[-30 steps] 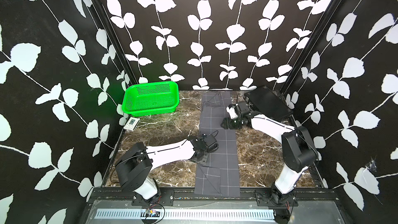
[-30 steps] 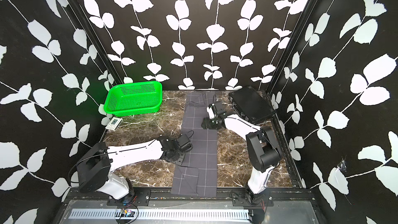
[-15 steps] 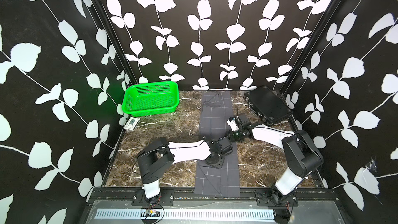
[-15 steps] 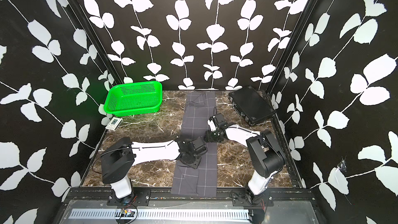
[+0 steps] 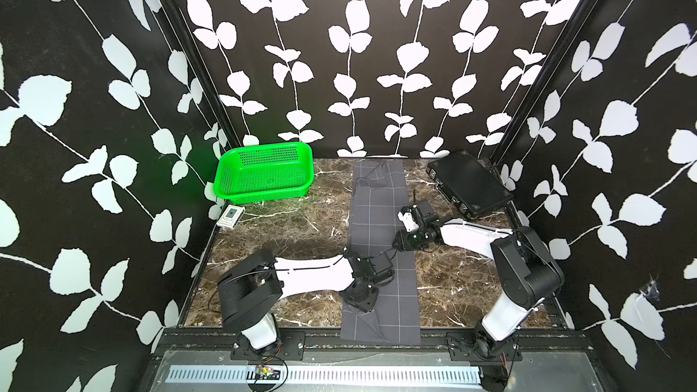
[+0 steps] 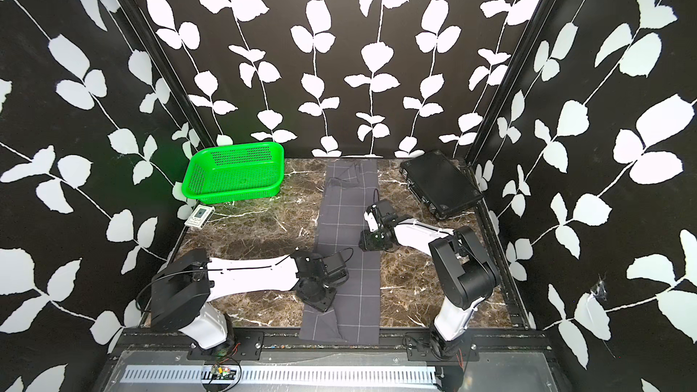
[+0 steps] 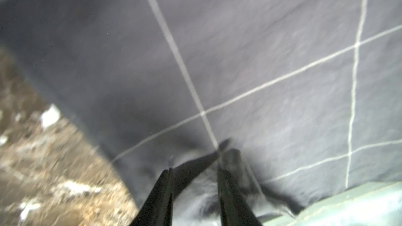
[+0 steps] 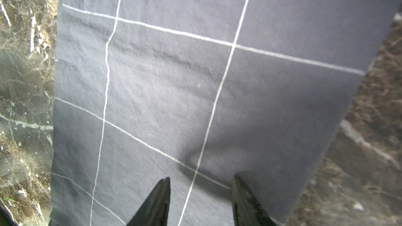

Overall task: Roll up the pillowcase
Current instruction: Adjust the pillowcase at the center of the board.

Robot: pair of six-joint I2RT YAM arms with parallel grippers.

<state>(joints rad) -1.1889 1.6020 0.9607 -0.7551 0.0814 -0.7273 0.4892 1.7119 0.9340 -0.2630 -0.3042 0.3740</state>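
Right wrist: flat grey gridded pillowcase (image 8: 174,83)

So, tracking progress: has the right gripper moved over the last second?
Yes: in a top view the right gripper has come toward the near edge, away from the black case.

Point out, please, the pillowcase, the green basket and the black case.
pillowcase (image 5: 371,220), a top view, flat middle of the cloth.
green basket (image 5: 266,177), a top view, bare floor inside.
black case (image 5: 469,186), a top view, its flat top.
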